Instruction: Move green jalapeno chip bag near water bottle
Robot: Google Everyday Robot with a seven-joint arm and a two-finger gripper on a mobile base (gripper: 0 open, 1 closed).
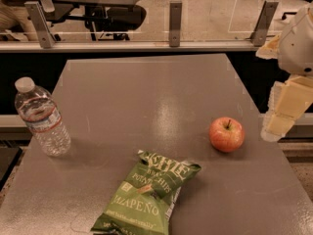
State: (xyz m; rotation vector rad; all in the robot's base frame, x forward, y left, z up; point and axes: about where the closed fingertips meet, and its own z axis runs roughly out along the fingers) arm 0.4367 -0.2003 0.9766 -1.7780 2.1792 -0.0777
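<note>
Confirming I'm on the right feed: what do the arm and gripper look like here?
The arm shows as a rounded white shell at the view's right edge. Below it, the gripper, off the right side of the table, is pale cream, built of blocky stacked segments. No cables or markings show.

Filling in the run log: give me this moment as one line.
gripper: right of table, apart from bag | green jalapeno chip bag: flat, front edge | water bottle: upright, far left | apple: right side

One camera looks down across the table [146, 97] from its near side, claw [278, 126] at view's right.
</note>
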